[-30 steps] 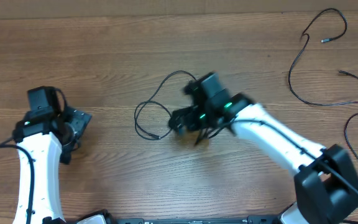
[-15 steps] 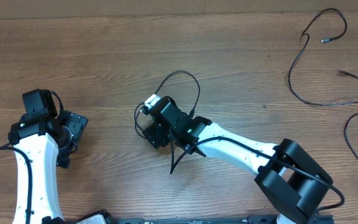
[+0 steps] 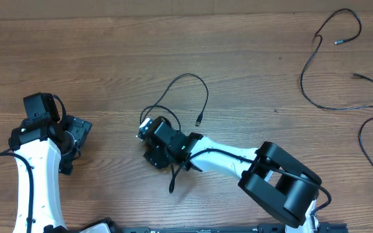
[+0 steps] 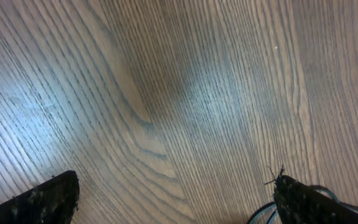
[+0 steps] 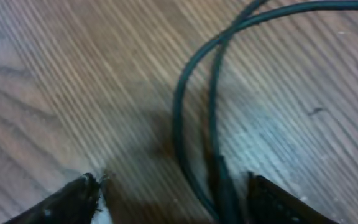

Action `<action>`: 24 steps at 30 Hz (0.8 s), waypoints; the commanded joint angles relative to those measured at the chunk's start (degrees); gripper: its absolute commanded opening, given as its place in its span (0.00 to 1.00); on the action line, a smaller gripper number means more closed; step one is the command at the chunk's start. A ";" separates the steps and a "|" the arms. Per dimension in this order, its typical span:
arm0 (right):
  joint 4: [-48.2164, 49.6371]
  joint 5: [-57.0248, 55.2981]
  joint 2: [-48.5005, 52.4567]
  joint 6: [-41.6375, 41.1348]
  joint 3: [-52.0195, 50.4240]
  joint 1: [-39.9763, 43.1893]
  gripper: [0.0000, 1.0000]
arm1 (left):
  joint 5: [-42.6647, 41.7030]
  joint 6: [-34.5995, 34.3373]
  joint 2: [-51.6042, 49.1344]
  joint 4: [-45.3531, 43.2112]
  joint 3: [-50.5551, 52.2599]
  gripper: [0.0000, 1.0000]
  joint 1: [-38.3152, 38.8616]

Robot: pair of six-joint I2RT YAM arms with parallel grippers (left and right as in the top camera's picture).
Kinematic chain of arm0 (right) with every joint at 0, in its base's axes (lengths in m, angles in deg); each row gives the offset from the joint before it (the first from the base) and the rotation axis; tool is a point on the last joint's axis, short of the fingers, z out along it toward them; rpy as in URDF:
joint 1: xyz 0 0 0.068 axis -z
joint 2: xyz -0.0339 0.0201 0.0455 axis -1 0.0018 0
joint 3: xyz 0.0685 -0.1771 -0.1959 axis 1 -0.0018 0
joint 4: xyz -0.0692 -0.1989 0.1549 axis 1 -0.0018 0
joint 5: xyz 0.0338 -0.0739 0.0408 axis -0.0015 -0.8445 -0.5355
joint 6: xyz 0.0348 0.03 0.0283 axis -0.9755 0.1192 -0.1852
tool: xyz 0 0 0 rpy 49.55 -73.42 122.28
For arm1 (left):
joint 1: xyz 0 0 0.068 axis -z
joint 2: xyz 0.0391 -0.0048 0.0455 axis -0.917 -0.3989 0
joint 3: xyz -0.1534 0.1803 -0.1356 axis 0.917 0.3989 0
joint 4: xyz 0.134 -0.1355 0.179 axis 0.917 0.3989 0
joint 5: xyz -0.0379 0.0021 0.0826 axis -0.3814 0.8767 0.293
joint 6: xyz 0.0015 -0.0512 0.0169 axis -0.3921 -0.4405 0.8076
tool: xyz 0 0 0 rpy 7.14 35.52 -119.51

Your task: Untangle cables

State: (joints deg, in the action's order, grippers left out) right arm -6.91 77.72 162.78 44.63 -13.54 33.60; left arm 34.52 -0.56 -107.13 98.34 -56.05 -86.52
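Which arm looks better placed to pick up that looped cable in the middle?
Right. The right claw is down over the looped cable, with strands lying between its open jaws. The left claw hangs open over bare table, far off to the side.

We find our right gripper (image 5: 174,198) swung from mid-table toward nine o'clock, now straddling the cable (image 5: 178,118) at its loop's nine-o'clock end; the plug (image 3: 199,120) it covered lies bare.

White-shelled left arm (image 3: 36,184), white-shelled right arm (image 3: 228,157), bulky black joints, black wires, black left pincer (image 4: 176,196).
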 commanded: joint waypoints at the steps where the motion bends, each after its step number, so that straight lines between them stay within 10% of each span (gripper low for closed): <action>1: 0.52 -2.73 2.84 0.13 -0.11 -1.75 0.63 | -0.26 -0.55 0.87 0.09 -0.13 0.99 -0.20; 9: -7.15 -9.31 4.15 -3.96 0.26 -1.31 0.04 | -0.26 -0.55 0.87 0.09 -0.13 0.99 -0.20; 24: -23.45 -9.38 -3.56 -12.63 0.70 12.76 0.04 | -0.26 -0.55 0.87 0.09 -0.13 0.99 -0.20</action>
State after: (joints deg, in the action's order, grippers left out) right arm -28.05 72.03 159.92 33.38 -11.12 40.07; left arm 34.52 -0.56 -107.13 98.37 -56.05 -86.52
